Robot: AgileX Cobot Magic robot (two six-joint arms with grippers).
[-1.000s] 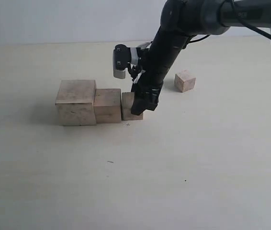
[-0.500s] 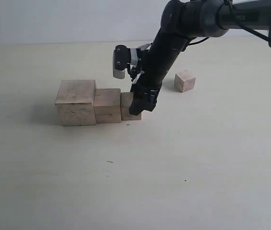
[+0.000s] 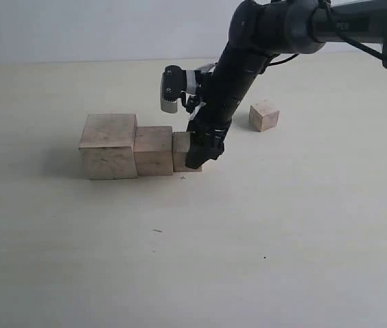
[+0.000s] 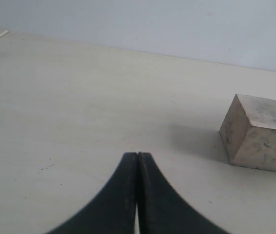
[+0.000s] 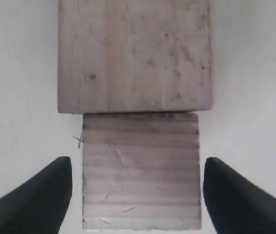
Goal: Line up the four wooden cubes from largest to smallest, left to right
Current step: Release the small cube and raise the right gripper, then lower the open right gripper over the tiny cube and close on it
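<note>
Three wooden cubes stand touching in a row in the exterior view: the largest cube (image 3: 109, 145) on the left, the second cube (image 3: 154, 150) beside it, then the third cube (image 3: 180, 152). The smallest cube (image 3: 264, 115) sits alone, farther back on the right. My right gripper (image 3: 204, 150) is down over the third cube (image 5: 140, 165), open, with a gap between each fingertip and the cube's sides. The second cube (image 5: 134, 53) butts against the third one. My left gripper (image 4: 138, 155) is shut on nothing, high over the table, with the largest cube (image 4: 260, 131) off to one side.
The pale table (image 3: 248, 239) runs wide in front of the row and to its right. The right arm (image 3: 248, 55) leans in from the upper right, passing above the space between the row and the smallest cube.
My right gripper and the third cube have shifted slightly left, so the cube now rests against the second cube. The other cubes have not moved.
</note>
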